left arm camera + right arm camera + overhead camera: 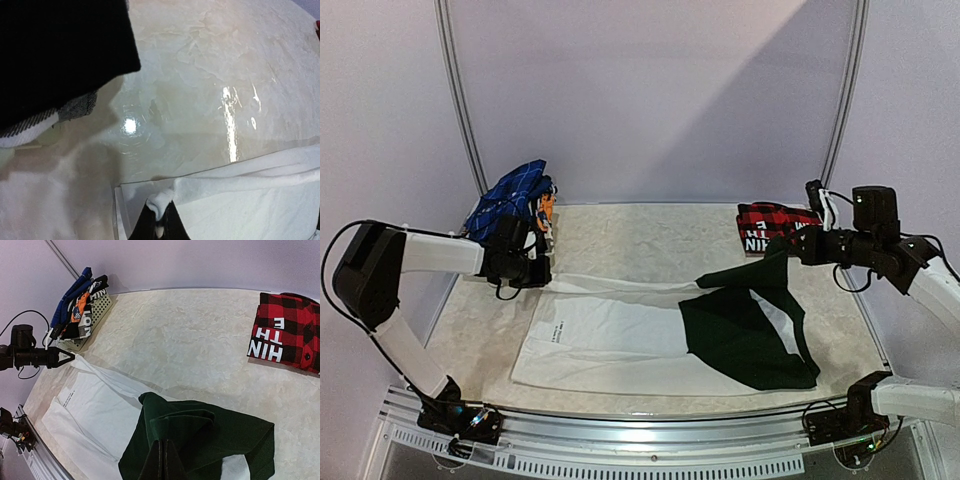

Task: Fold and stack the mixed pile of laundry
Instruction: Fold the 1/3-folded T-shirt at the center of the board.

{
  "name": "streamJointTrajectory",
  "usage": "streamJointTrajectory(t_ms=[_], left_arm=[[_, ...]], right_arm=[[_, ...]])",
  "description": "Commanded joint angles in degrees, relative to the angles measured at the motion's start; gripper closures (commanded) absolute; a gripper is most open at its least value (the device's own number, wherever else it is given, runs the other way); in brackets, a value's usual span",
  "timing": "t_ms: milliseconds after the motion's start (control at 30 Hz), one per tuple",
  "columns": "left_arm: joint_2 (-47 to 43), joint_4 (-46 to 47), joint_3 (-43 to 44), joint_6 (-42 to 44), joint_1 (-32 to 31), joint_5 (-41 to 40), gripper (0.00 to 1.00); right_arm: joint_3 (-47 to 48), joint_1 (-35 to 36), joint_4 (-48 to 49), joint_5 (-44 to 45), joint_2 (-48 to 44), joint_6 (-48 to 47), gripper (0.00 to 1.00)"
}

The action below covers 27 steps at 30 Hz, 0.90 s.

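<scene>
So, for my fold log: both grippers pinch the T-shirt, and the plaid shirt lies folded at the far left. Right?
Not quite: the plaid shirt lies folded at the far right, as the top view shows. The rest holds: the left gripper pinches a white edge of the T-shirt, the right gripper its dark green part.

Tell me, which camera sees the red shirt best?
Right wrist view: the red plaid shirt lies folded, white letters clear. In the top view the right arm hides part; the left wrist view shows barely a sliver.

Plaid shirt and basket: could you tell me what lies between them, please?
Only bare tabletop separates plaid shirt and basket; the right wrist view shows it.
</scene>
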Motion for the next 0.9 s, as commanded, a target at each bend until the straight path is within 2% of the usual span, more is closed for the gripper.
streamJointTrajectory(t_ms=[0,433,667,867], left_arm=[[-1.8,2.1,-1.68,-0.55,-0.77,-0.83,1.0],[-5.54,2.67,-5.32,-0.37,-2.93,-1.91,1.0],[-6.59,3.1,-7.35,-1.14,-4.26,-1.91,1.0],[-7.85,3.12,-9.2,-1.47,-4.94,-3.87,1.0]], right_arm=[[-1.68,0.44,-4.6,2.15,-2.54,0.68,1.0],[-7.68,0.46,-6.33,2.49,-8.27,3.83,1.0],[-11.0,0.52,-5.45,2.62,-6.77,8.89,1.0],[-13.03,0.52,-6.5,6.36,-7.54,12.36,1.0]])
